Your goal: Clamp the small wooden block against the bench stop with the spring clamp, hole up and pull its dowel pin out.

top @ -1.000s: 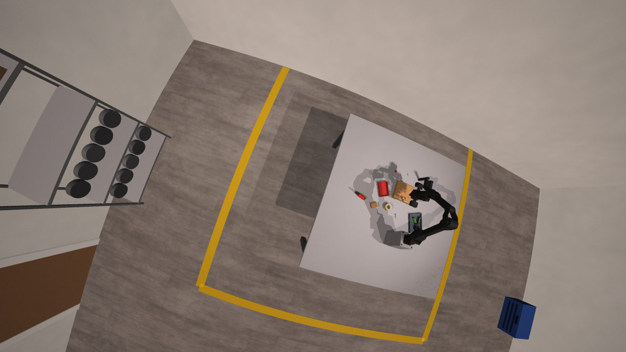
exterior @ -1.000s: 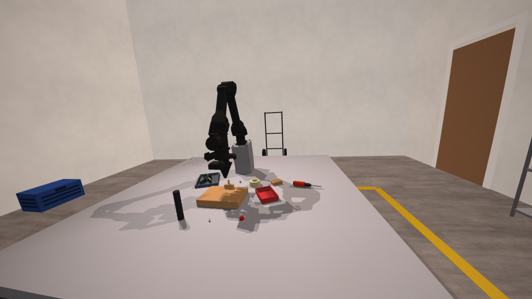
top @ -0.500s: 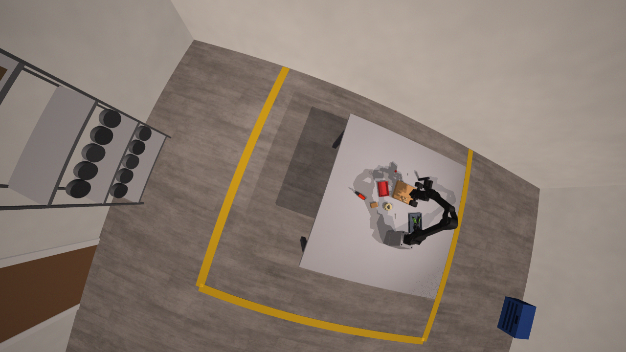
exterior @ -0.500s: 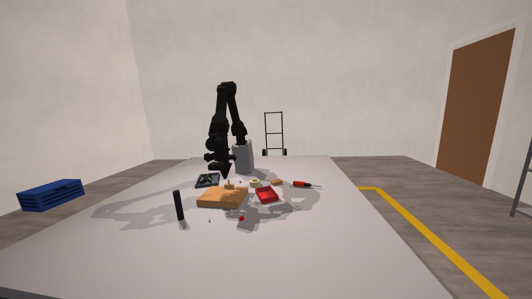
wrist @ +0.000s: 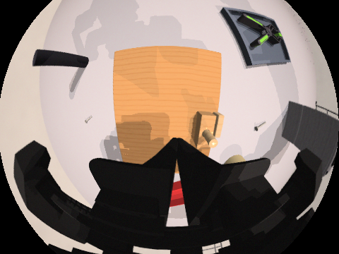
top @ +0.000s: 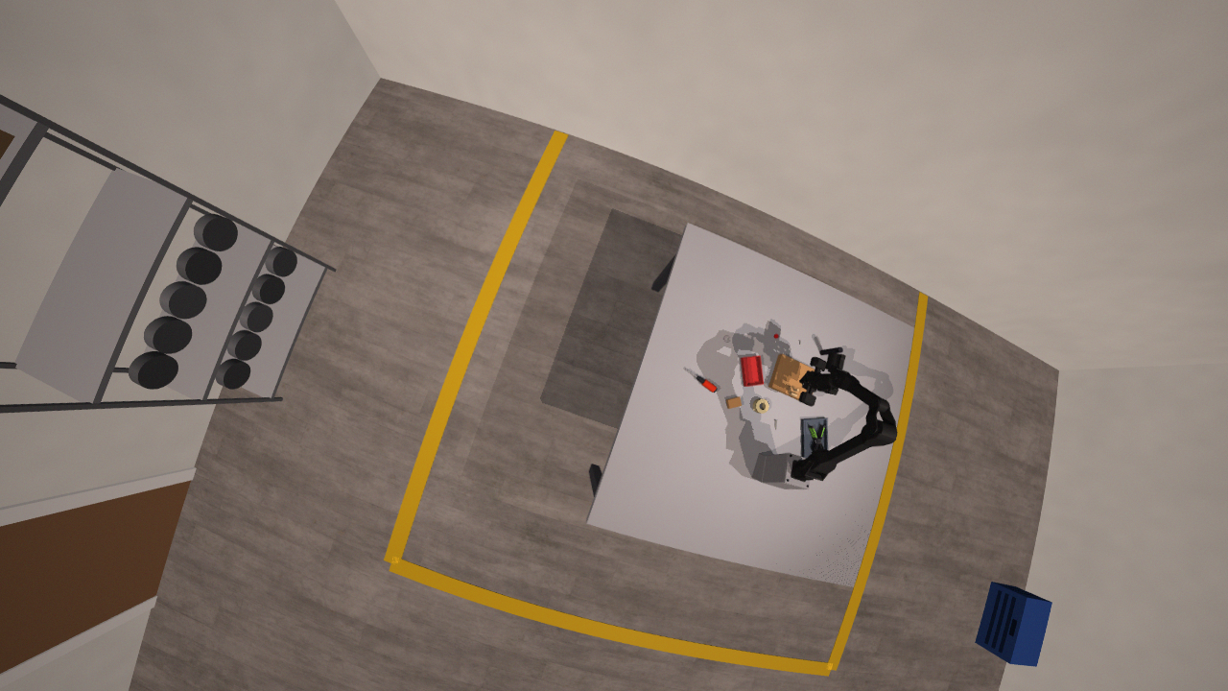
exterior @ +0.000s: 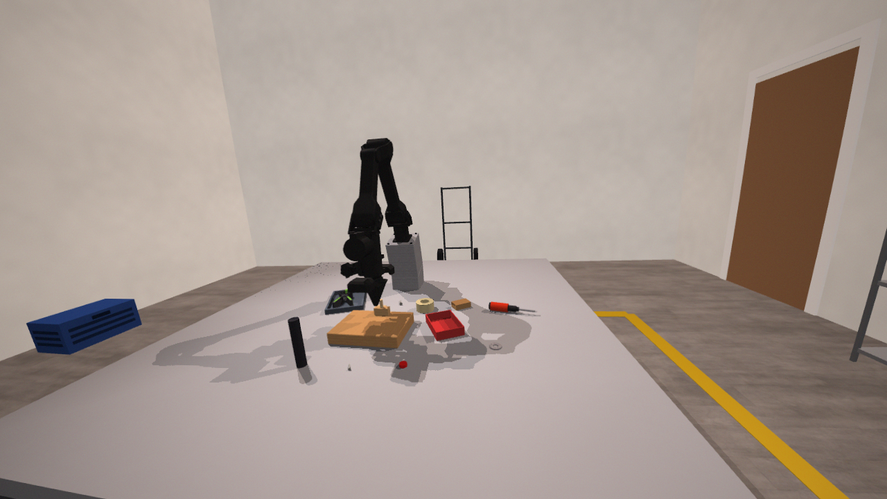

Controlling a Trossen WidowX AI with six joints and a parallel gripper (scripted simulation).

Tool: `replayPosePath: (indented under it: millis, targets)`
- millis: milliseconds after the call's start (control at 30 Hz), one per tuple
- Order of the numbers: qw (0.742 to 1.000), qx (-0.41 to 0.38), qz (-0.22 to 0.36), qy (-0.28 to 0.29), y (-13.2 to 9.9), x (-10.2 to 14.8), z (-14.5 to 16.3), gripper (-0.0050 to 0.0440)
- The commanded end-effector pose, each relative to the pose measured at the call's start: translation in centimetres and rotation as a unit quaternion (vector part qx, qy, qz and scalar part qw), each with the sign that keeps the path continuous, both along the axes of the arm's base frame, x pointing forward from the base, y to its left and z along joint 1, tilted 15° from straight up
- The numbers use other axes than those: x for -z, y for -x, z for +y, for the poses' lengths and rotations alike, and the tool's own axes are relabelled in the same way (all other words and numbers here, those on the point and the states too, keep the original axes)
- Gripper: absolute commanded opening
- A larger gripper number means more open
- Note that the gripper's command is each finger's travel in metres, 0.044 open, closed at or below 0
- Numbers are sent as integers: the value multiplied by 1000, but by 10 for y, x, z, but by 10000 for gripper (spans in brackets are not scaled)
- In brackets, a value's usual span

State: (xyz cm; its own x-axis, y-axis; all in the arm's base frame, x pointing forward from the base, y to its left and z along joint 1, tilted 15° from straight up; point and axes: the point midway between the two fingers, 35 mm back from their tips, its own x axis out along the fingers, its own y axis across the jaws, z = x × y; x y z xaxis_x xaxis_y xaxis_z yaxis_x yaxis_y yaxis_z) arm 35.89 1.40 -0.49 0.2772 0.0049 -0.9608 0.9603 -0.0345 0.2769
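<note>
A small wooden block [wrist: 207,128] lies on the orange wooden board [wrist: 165,99] near its right edge. Its dowel pin [wrist: 210,137] stands up out of it. In the exterior view the block [exterior: 382,308] sits at the board's [exterior: 371,328] far edge. My gripper [wrist: 176,142] is shut and empty. It hangs just above the board, a little to the left of the pin, and also shows in the exterior view [exterior: 375,299]. The spring clamp [wrist: 262,33], black with green handles, lies in a dark tray [exterior: 345,302] beyond the board. I cannot make out the bench stop.
A red bin [exterior: 445,324], a tape roll [exterior: 425,304], a brown block [exterior: 461,303] and a screwdriver [exterior: 508,307] lie to the right of the board. A black cylinder [exterior: 297,342] stands to its left. The grey arm base [exterior: 404,261] stands behind.
</note>
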Motion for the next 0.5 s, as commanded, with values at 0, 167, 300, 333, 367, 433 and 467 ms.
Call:
replayPosePath:
  millis: [0, 167, 300, 333, 367, 433, 467]
  targets:
    - [1000, -1, 8, 0, 0, 12, 0, 0]
    - [1000, -1, 9, 0, -1, 16, 0, 0]
    - [1000, -1, 9, 0, -2, 23, 0, 0]
    - [1000, -1, 9, 0, -3, 24, 0, 0]
    - [1000, -1, 9, 0, -3, 26, 0, 0]
    - [1000, -1, 9, 0, -4, 29, 0, 0]
    - [1000, -1, 9, 0, -4, 31, 0, 0]
